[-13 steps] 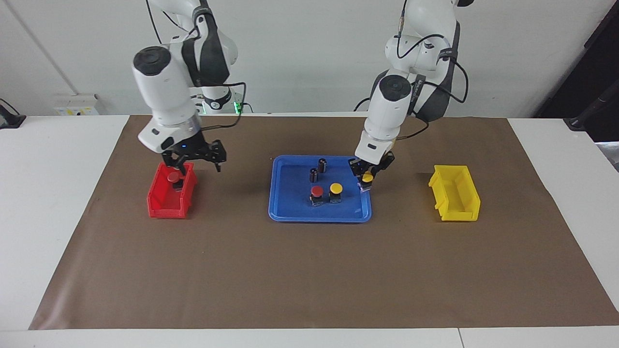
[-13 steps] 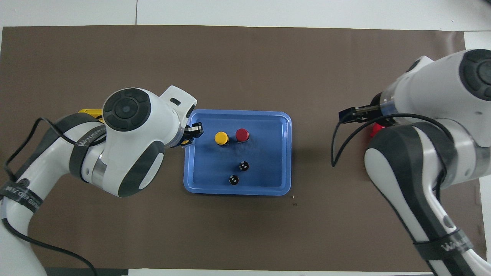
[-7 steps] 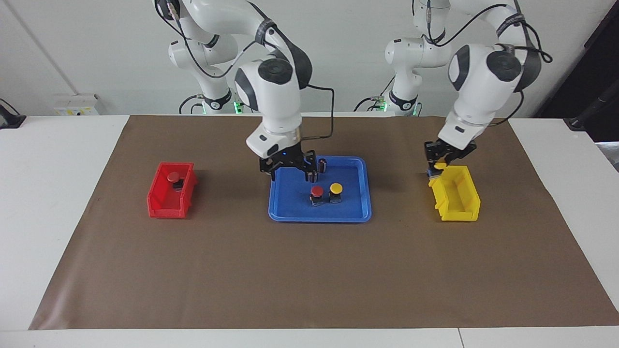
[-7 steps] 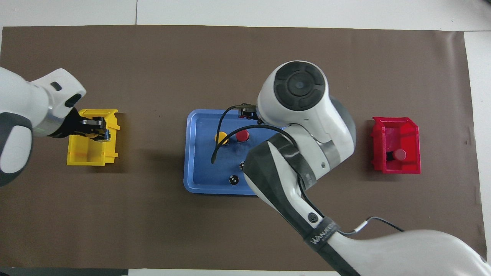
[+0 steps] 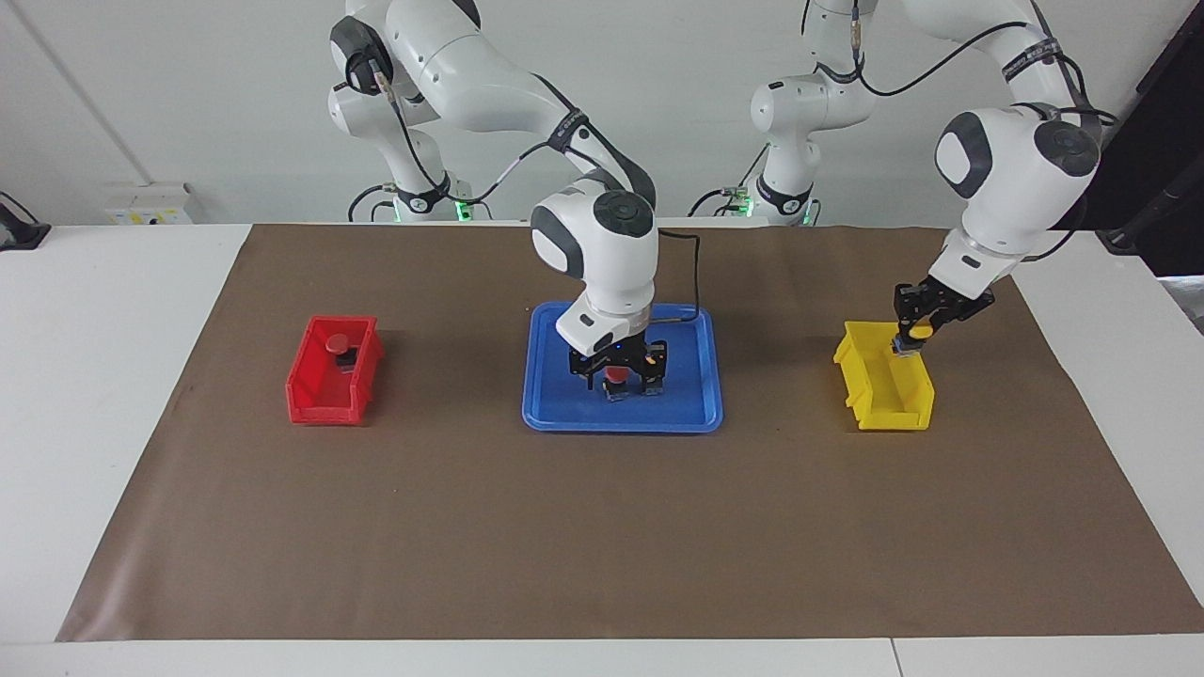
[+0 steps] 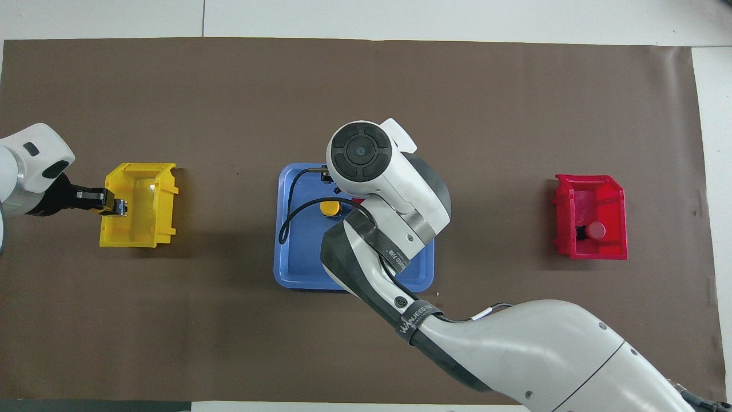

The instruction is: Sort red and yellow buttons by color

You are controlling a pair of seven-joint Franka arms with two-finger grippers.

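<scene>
The right tool hung above the blue tray, its fingers spread apart and still above the red button that sat on the tray floor. Just beside that tool, toward the left arm's end of the desk, stood a yellow button, its cap showing only in the overhead view, where the arm's wrist covered the red one. The two dark cylinders were hidden under the right arm.

The left tool hung over the yellow bin, at the bin's wall toward the left arm's end of the desk. It was clamped on a second yellow button, the yellow cap poking out between the fingers and the dark base below it, above the bin's floor and clear of it.

Well apart from both tools, at the right arm's end of the brown mat, sat the red bin. Inside it lay another red button, in the half of the bin nearer the robots, its cap toward the right arm's end and its black base beside it.
</scene>
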